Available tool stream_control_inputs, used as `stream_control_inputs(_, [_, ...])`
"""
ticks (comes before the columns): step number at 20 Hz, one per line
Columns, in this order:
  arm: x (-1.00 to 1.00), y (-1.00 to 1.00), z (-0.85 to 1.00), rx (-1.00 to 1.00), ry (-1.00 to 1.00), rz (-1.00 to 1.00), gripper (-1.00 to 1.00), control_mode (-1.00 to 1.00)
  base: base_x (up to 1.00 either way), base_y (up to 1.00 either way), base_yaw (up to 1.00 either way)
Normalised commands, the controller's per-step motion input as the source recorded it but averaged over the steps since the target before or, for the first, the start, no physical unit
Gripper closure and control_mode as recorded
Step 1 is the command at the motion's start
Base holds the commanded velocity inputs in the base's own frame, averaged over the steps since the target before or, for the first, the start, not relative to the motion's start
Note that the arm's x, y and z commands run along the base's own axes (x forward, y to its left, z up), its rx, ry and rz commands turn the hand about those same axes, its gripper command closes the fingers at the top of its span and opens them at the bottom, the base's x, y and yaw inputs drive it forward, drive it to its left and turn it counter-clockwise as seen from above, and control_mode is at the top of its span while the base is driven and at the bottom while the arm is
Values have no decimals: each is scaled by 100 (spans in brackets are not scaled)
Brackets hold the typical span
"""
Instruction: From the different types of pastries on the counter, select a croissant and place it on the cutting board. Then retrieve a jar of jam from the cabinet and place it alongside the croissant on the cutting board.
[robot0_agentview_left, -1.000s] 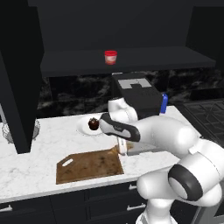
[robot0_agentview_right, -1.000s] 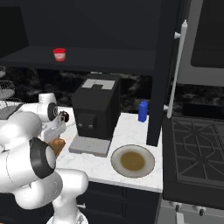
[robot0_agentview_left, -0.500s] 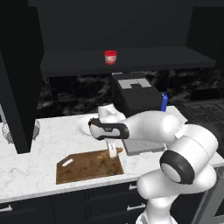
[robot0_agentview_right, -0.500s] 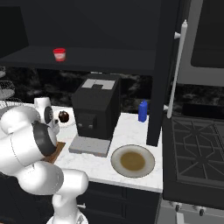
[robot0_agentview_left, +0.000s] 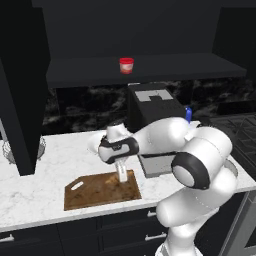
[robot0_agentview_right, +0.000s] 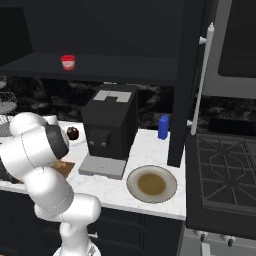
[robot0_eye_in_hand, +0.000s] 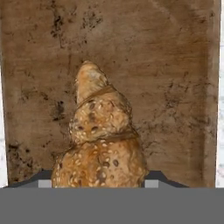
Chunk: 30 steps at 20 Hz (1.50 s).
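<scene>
Croissant (robot0_eye_in_hand: 99, 135) is sitting pinched between the jaws, hanging just over the cutting board (robot0_eye_in_hand: 175, 87) directly beneath them, so releasing will land it there.

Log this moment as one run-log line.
phase: placing | hand: shut on croissant | location: over cutting board | jar of jam: on cabinet shelf

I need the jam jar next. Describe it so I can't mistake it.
Look at the dark cabinet above the black coffee machine. On its wide shelf stands the jar of jam, small, squat, red-lidded with a pale band; nothing stands beside it.
</scene>
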Motion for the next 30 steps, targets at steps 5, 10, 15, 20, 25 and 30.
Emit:
stream_control_inputs(5, [12, 26, -54, 0, 0, 5, 100, -100, 0, 0, 0])
stream_control_inputs(10, [0, 25, -51, 0, 0, 4, 100, -100, 0, 0, 0])
stream_control_inputs(15, [0, 28, -51, 0, 0, 5, -100, -100, 0, 0, 0])
stream_control_inputs(20, [0, 23, -60, 0, 0, 5, -100, -100, 0, 0, 0])
stream_control_inputs(25, [-16, 13, -62, 0, 0, 1, -100, -100, 0, 0, 0])
stream_control_inputs(30, [-43, 1, -32, 0, -2, 0, -100, -100, 0, 0, 0])
